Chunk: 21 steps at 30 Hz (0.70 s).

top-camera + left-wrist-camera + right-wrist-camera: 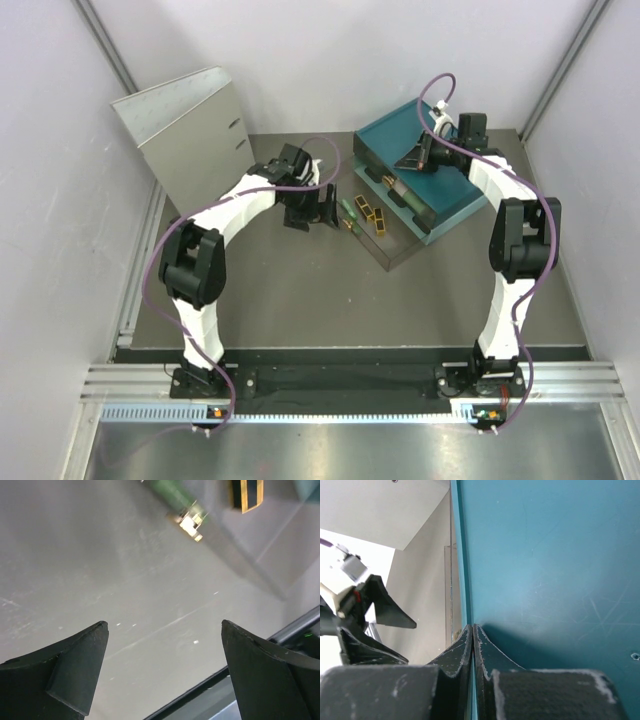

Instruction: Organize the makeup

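A green tube [350,211] lies on the table, and its gold-tipped end shows at the top of the left wrist view [172,492]. Two gold-and-black blocks [371,212] sit beside it, in the clear plastic box [400,245]; one block shows in the left wrist view [246,492]. My left gripper [318,210] [165,625] is open and empty, just left of the tube and above the bare table. My right gripper [418,158] [472,627] is shut and empty at the thin left rim of the teal drawer box [440,185] [545,555]. The other tubes are visible in the top view.
A grey metal folder stand [185,125] stands at the back left. The clear box lies against the teal box's front left side. White walls close in on both sides. A black rail [350,380] runs along the table's near edge.
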Available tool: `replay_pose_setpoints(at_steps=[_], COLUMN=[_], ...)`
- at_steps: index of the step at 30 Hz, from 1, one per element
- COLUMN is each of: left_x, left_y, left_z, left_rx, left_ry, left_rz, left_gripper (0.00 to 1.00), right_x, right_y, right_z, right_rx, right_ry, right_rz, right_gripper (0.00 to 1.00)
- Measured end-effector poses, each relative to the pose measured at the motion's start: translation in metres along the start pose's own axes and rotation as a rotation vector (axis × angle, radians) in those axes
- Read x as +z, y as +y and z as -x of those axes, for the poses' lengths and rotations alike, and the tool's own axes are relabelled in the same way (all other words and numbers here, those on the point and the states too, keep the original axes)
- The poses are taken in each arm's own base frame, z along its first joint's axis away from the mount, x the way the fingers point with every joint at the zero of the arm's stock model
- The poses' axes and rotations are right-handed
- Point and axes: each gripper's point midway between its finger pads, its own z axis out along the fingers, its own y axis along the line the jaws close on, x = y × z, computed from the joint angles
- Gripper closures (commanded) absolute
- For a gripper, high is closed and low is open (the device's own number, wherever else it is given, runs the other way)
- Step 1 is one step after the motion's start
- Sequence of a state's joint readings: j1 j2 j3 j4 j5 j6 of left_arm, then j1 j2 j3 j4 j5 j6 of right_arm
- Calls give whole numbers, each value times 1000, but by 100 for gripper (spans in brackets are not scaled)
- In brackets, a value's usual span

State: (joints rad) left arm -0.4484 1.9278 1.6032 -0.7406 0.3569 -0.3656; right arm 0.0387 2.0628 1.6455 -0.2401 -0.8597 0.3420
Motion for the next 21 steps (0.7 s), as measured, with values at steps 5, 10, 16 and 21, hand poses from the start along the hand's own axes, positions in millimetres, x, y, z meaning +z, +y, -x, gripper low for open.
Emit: replay_pose_setpoints(at_steps=[5, 10, 16, 21], left_x=[11, 25, 53, 78], left_y=[13, 14, 3, 2], left_z=[-15, -21, -18, -14], left_rx=[111, 246, 424, 494], left_ry=[23, 17, -21, -40], left_rz=[27, 4, -46, -69], left_gripper=[1, 1, 1, 1], right_x=[0, 0, 0, 0], right_y=[0, 0, 0, 0], right_z=[0, 0, 0, 0], right_rx=[0, 0, 1, 1], right_ry=[0, 0, 0, 0], right_rz=[0, 0, 0, 0], right_gripper=[99, 99, 99, 99])
